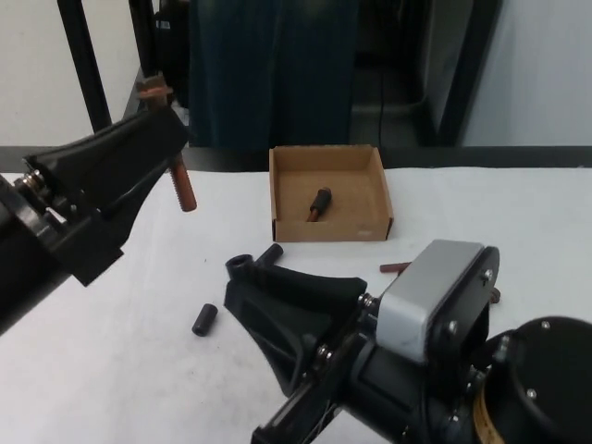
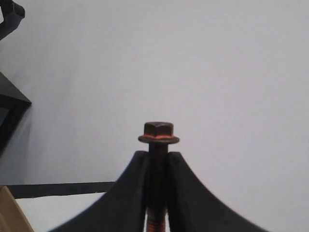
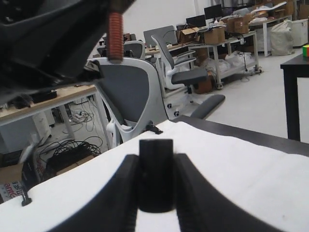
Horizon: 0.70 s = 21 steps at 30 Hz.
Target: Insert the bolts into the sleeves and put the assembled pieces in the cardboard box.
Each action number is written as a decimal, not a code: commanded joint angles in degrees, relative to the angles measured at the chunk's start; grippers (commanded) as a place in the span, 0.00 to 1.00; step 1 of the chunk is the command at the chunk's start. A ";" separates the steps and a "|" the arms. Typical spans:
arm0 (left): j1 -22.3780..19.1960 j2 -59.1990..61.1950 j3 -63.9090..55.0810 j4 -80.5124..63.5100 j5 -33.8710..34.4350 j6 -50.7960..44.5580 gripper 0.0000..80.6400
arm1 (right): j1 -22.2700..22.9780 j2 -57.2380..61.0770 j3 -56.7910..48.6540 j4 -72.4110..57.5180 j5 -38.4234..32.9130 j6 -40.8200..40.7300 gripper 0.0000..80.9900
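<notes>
Sleeve [image 3: 156, 169] clamped in my right gripper [image 3: 156, 159], near the cardboard box [image 1: 330, 159]. Left gripper [image 2: 158, 154] grips a bolt [image 2: 158, 133], raised beside that box.

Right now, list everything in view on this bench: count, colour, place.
held bolt: 1, copper, upright in the left gripper, head up, above the cloth
held sleeve: 1, black, in the right gripper
loose sleeves: 2, black, on the cloth on the near side of the box
loose bolts: 2, copper, on the cloth beside the right arm
assembled piece: 1, black and copper, lying in the box
box: 1, brown cardboard, far middle of the bench
cloth: 1, white, covering the bench
left gripper: black, shut on the held bolt
right gripper: black, shut on the held sleeve
</notes>
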 commanded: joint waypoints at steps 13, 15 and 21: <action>-2.99 -0.48 2.05 -3.99 2.22 2.18 0.01 | 2.24 1.47 -0.25 -6.01 0.78 -4.10 0.00; -4.35 -0.48 2.05 -4.36 2.22 2.46 0.01 | 2.24 1.47 -0.25 -6.01 0.78 -4.13 0.00; -6.57 -0.48 2.05 -4.48 2.22 4.78 0.01 | 2.24 1.47 -0.25 -6.01 0.78 -4.25 0.00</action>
